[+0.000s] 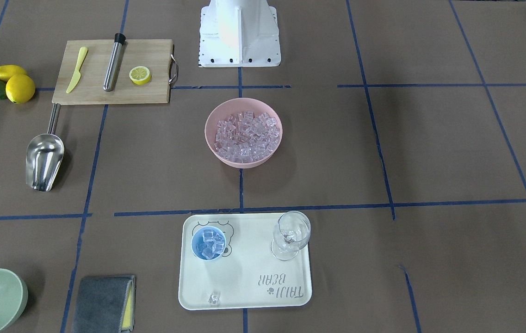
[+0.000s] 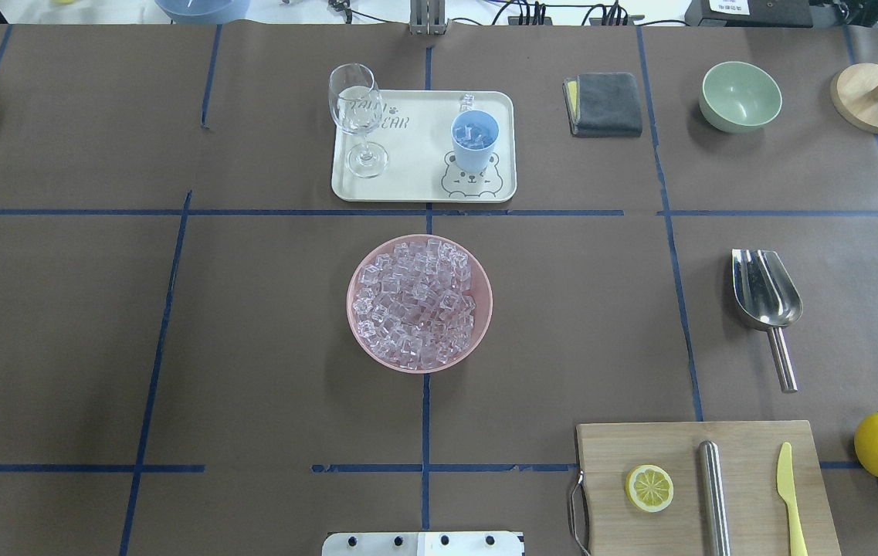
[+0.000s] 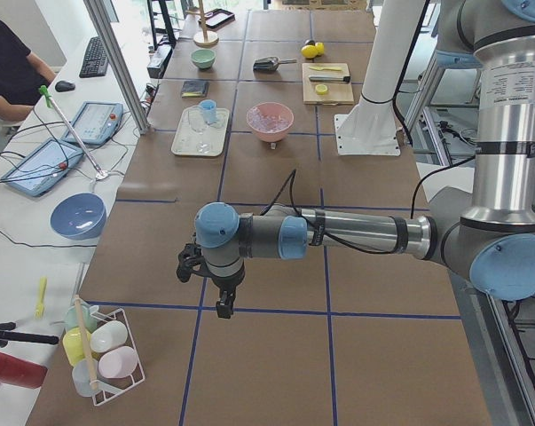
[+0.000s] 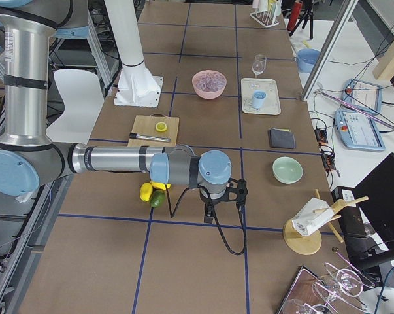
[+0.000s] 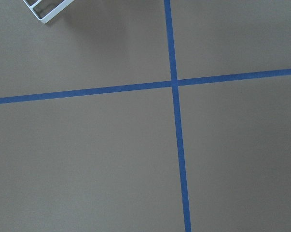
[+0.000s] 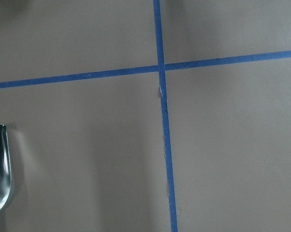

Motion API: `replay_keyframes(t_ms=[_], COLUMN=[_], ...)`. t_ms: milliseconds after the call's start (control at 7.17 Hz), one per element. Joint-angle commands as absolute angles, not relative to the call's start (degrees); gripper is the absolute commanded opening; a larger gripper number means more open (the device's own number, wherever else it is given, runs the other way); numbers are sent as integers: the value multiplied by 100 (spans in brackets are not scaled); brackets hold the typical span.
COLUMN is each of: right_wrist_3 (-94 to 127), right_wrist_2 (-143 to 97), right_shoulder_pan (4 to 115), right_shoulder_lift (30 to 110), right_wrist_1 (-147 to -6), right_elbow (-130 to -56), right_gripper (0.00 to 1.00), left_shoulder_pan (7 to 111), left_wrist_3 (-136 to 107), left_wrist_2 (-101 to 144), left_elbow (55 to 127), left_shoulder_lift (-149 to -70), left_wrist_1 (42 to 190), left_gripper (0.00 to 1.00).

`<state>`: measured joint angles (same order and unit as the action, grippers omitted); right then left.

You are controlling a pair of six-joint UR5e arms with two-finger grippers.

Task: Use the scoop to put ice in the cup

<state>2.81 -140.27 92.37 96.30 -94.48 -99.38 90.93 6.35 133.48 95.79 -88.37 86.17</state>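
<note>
Ice (image 2: 419, 305) fills the pink bowl (image 2: 485, 324) in the middle of the table. Several more cubes sit in the cup (image 2: 474, 141), which stands upright on the right part of the cream tray (image 2: 415, 181) at the far side. One loose cube (image 1: 214, 298) lies on the tray's far edge, just beyond the cup. A stemmed glass (image 2: 357, 116) stands on the tray's left part.

The scoop (image 2: 765, 293) lies flat on the table well to the right of the bowl, with its trough pointing far and its handle near. Nothing touches it. A cutting board (image 2: 639, 448) lies nearer than the scoop.

The left gripper (image 3: 223, 306) hangs pointing down over bare table far out on the left. The right gripper (image 4: 208, 216) hangs the same way far out on the right. Both appear only in the side views, so I cannot tell how their jaws stand.
</note>
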Motion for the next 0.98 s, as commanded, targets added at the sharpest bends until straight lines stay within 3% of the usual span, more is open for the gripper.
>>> replay_keyframes(t_ms=[0,837], right_wrist_3=[281,246], right_wrist_2=[-14027,-13670], right_shoulder_pan=[9237,9237], right_shoulder_lift=[9598,9580], right_wrist_1=[-9448,-9387], right_elbow=[-9932,-9940], right_gripper=[100,100], left_shoulder_pan=[9088,9088], left_wrist_3=[650,642], left_wrist_2=[13351,13351], left_elbow=[9580,9589], left_shoulder_lift=[-8859,-8859], left_wrist_1=[8648,8640], left_gripper=[100,100])
